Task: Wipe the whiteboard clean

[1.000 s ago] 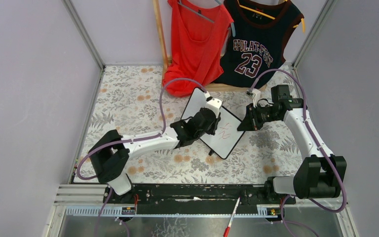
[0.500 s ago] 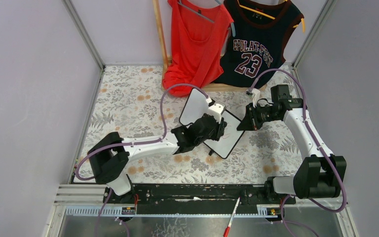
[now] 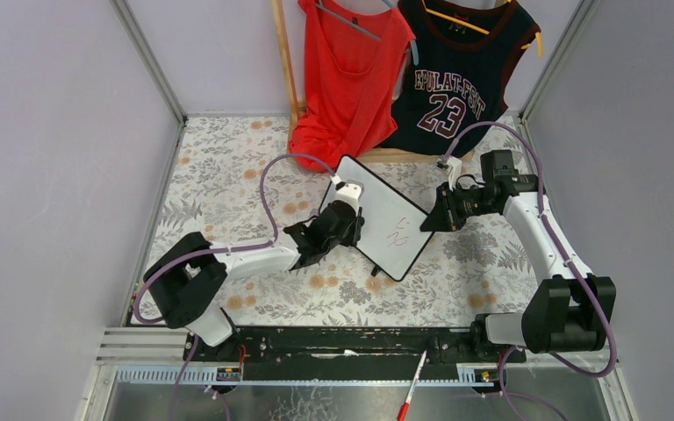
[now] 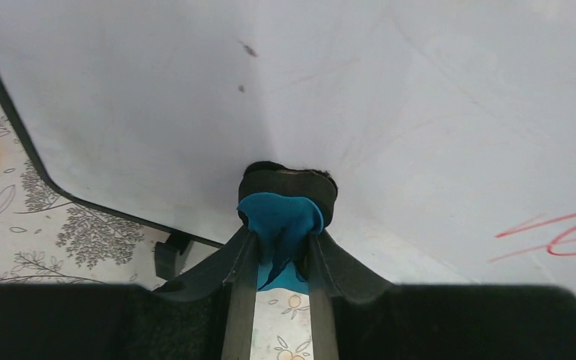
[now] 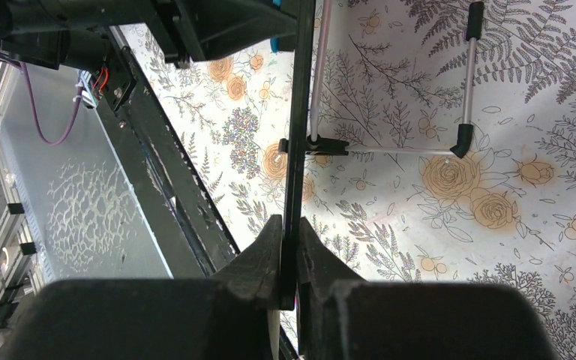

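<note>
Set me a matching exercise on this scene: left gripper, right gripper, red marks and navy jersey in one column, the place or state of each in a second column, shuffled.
Column one
1. left gripper
2. right gripper
3. red marks
4. navy jersey

Column two
A. hangs at the back
B. jaws shut on the whiteboard's black frame
C. on the whiteboard's white face
D. jaws shut on a blue eraser

Pairs: 1-D, 2-B, 3-C, 4-A
</note>
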Controlling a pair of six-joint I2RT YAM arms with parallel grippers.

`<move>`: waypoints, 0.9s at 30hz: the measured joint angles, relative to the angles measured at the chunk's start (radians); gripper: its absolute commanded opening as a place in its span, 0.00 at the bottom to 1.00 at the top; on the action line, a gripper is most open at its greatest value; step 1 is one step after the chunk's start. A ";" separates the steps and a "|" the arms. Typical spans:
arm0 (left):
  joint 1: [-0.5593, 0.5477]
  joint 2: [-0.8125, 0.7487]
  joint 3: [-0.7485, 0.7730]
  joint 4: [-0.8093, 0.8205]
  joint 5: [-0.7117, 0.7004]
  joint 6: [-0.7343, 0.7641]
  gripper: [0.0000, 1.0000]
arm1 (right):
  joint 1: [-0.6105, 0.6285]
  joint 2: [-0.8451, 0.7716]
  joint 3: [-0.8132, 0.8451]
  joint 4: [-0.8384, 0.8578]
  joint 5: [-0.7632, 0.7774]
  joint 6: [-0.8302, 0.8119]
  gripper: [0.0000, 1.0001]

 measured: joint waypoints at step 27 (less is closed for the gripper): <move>-0.204 0.137 0.288 -0.223 -0.098 -0.002 0.00 | -0.008 0.000 0.001 0.000 0.038 0.014 0.00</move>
